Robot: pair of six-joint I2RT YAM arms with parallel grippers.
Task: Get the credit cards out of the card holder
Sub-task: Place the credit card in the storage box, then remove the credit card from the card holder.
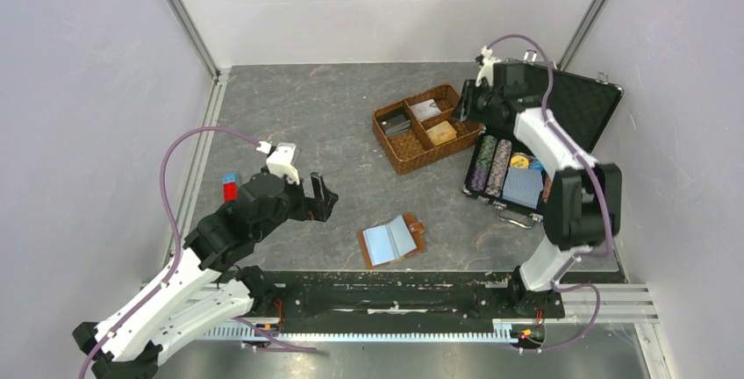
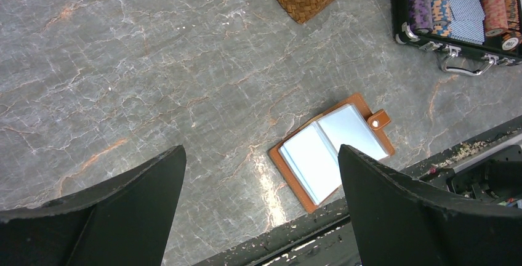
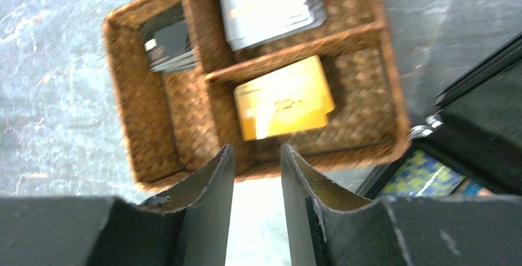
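Observation:
The tan leather card holder [image 1: 391, 240] lies open on the table near the front edge, with its pale blue sleeves facing up; it also shows in the left wrist view [image 2: 332, 149]. No card shows in its sleeves. A golden-orange credit card [image 3: 283, 98], a silver card [image 3: 271, 7] and dark cards [image 3: 167, 44] lie in separate compartments of the woven basket [image 1: 405, 161]. My left gripper [image 1: 320, 196] is wide open and empty, left of the holder and above the table [image 2: 260, 155]. My right gripper [image 1: 469, 103] hovers at the basket's right edge, with its jaws narrowly apart and empty [image 3: 256, 152].
An open black case [image 1: 575, 103] at the right holds rows of poker chips [image 1: 490, 164] and a blue-patterned deck [image 1: 523, 186]. A small red and blue object [image 1: 230, 186] sits at the left. A black rail [image 1: 395, 296] runs along the front edge. Walls enclose the table.

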